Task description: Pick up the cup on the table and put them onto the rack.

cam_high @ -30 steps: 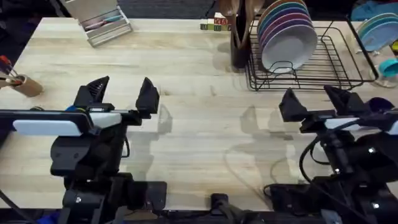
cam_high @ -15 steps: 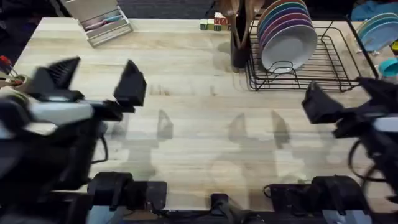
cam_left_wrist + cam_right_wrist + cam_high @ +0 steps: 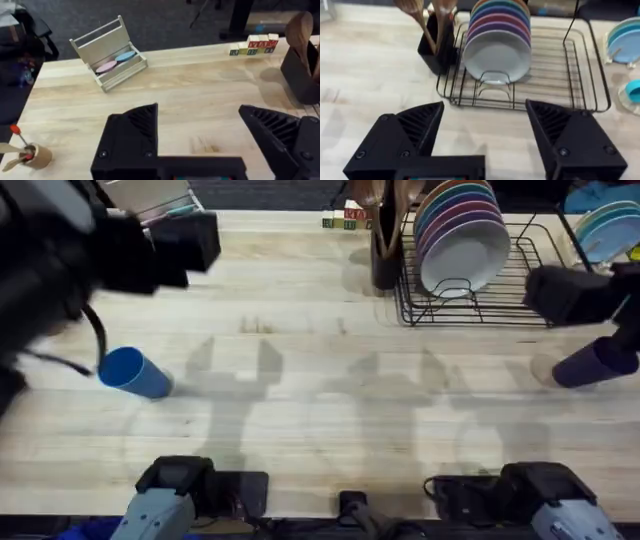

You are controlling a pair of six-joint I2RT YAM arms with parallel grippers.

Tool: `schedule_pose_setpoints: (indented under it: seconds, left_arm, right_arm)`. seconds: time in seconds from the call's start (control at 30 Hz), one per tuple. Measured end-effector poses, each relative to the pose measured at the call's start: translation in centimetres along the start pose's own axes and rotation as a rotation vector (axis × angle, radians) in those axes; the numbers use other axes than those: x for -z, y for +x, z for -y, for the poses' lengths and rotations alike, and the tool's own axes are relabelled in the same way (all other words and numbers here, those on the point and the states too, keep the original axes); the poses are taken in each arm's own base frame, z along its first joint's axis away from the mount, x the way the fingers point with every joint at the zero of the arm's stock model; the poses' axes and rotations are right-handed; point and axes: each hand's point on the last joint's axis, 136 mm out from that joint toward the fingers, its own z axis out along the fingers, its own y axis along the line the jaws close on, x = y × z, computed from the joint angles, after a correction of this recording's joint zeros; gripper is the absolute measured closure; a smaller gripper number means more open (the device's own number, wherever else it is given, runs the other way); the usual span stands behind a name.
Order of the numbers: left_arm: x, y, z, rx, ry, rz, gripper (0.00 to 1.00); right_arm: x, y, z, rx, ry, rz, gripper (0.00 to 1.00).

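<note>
Overhead: the blue cup [image 3: 134,372] stands upright on the table [image 3: 320,430] at about 9 o'clock, its open mouth turned upward. The navy-purple cup [image 3: 594,364] stands upright at about 3 o'clock, just in front of the rack [image 3: 500,290], which sits at about 1 o'clock holding a row of coloured plates [image 3: 458,230] and a dark utensil holder [image 3: 385,255]. The left arm rises large and blurred at 10 o'clock; the right arm shows dark at 2 o'clock, beside the rack's right end.

Left wrist: the left claw [image 3: 215,142] is spread wide with nothing between its fingers, above bare wood. A grey tray organiser [image 3: 107,55] stands beyond it.

Right wrist: the right claw [image 3: 485,137] is likewise spread wide and holds nothing, facing the rack's front rail.
</note>
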Motion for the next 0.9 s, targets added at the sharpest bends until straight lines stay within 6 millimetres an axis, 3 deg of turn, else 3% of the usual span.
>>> schedule_pose_setpoints:
  seconds: [0.23,0.43,0.73,0.9]
  left_arm:
    - [-0.5,-1.5,-0.1,-0.003,0.015,-0.144,0.008]
    - [-1.1,-2.1,0.1,-0.002,0.032,-0.163,0.007]
    - [-1.0,-2.0,0.2,-0.001,0.039,-0.165,0.008]
    - [-1.0,-2.0,0.2,-0.001,0.04,-0.168,0.007]
  right_arm:
    - [0.1,-0.8,-0.1,-0.013,-0.014,-0.215,0.008]
    - [-1.6,-2.4,-0.3,-0.017,-0.031,-0.256,0.008]
    - [-1.9,-1.1,-0.2,-0.021,-0.027,-0.322,0.008]
    - [-1.4,-0.3,3.1,-0.088,0.138,-0.352,0.008]
